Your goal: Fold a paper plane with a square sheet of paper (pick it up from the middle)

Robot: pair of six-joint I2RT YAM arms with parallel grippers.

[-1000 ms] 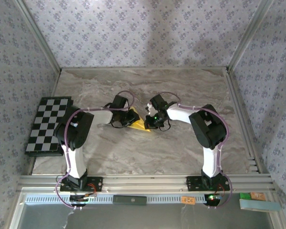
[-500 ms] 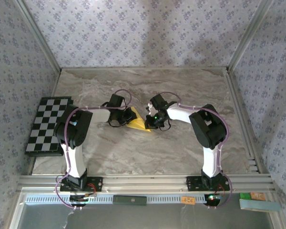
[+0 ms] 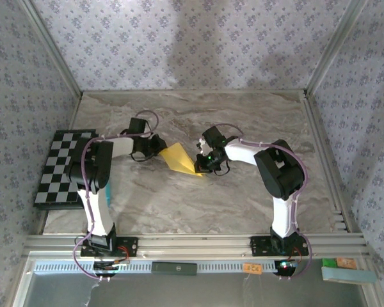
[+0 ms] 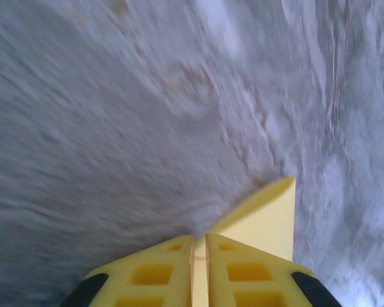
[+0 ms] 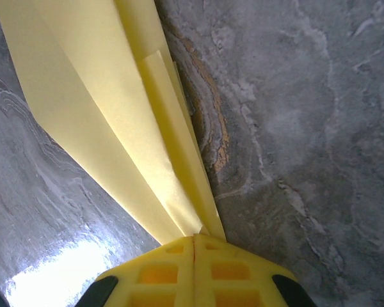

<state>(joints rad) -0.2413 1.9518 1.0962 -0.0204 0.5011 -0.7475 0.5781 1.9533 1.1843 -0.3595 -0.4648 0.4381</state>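
Marble table point(image 3: 256, 121): right gripper point(image 3: 201, 167) pinches creased yellow paper point(image 3: 178, 158), left gripper slightly open at its edge.

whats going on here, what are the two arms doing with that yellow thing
Two robot arms are folding a yellow paper into a plane. The left hand is slightly open at one edge and the right hand is shut on the opposite, narrow end, so it stretches between them mid-table. It shows creases and layered flaps and looks only partly folded. A checkered board lies at the left edge.
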